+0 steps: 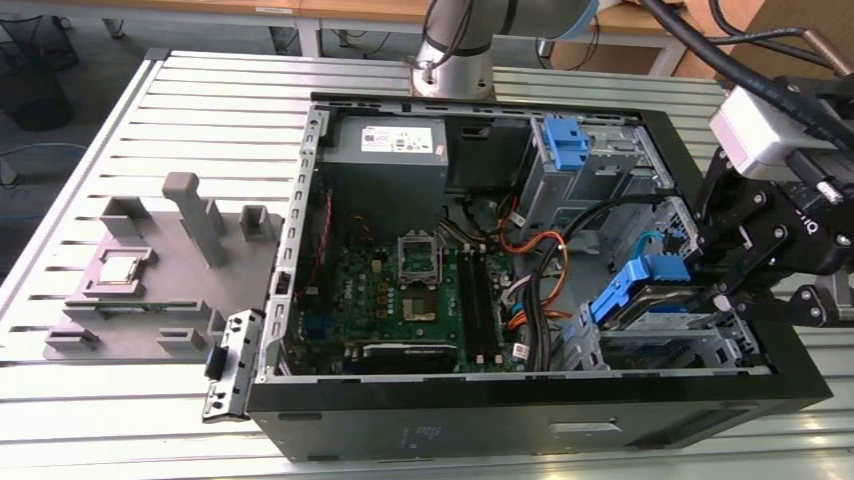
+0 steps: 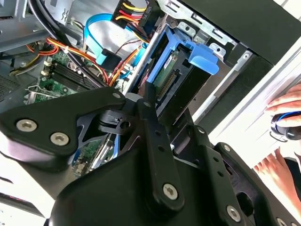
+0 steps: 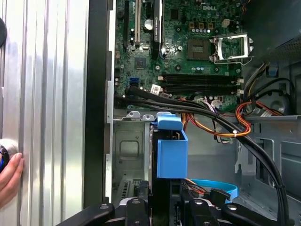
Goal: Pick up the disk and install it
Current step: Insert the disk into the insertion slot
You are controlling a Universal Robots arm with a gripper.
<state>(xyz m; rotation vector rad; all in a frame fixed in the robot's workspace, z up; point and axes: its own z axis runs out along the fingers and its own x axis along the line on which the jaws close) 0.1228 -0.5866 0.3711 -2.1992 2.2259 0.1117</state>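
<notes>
The open computer case (image 1: 534, 410) is lying on the slatted metal surface (image 1: 160, 110), and its metal drive bay (image 1: 667, 335) is sitting toward the surface's edge at the exterior view's right. The disk (image 1: 625, 292) is hanging tilted just above this bay. As far as I am judging, the hand (image 3: 164, 206) is clamping it by its two broad faces. The disk is probably handling as stiff, rather heavy and sensitive to shocks; the broad faces are giving a safer hold than the thin end tab (image 2: 203, 59).
</notes>
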